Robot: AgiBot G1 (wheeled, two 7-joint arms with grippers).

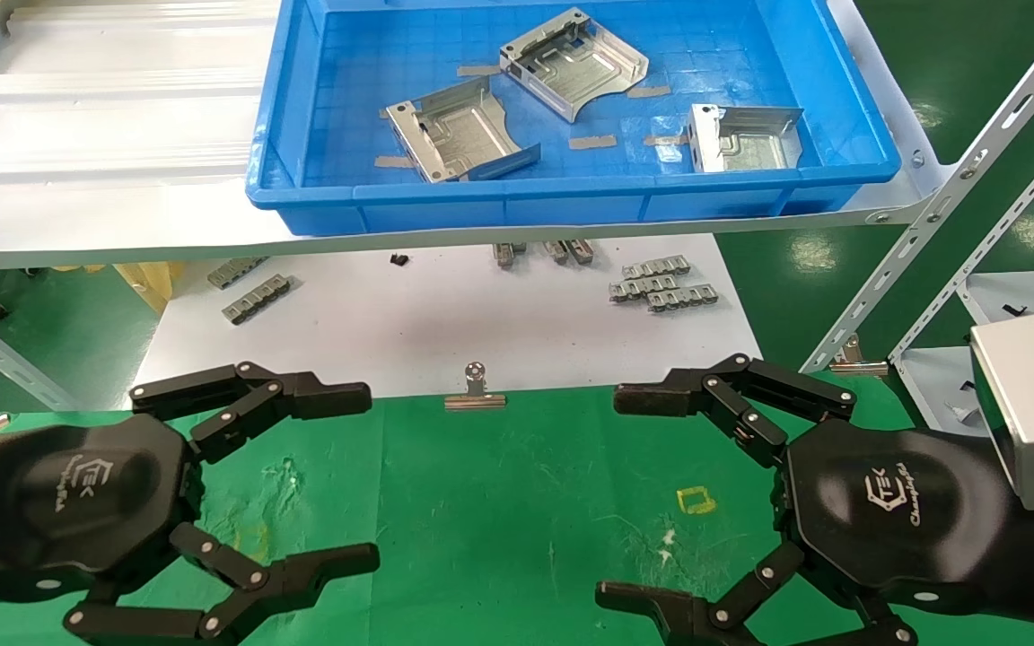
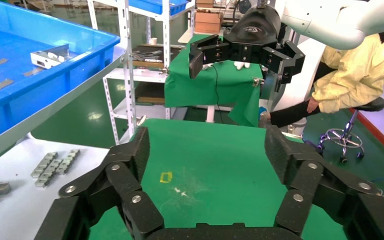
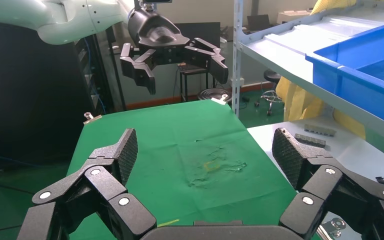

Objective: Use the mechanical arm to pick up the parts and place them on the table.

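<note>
Both grippers' fingers spread wide, holding nothing.

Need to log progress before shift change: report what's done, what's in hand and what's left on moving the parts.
Done: nothing; no part lies on the green table. In hand: nothing; the left gripper and right gripper hover open and empty over the cloth. Left: all three parts sit in the blue bin on the shelf.
</note>
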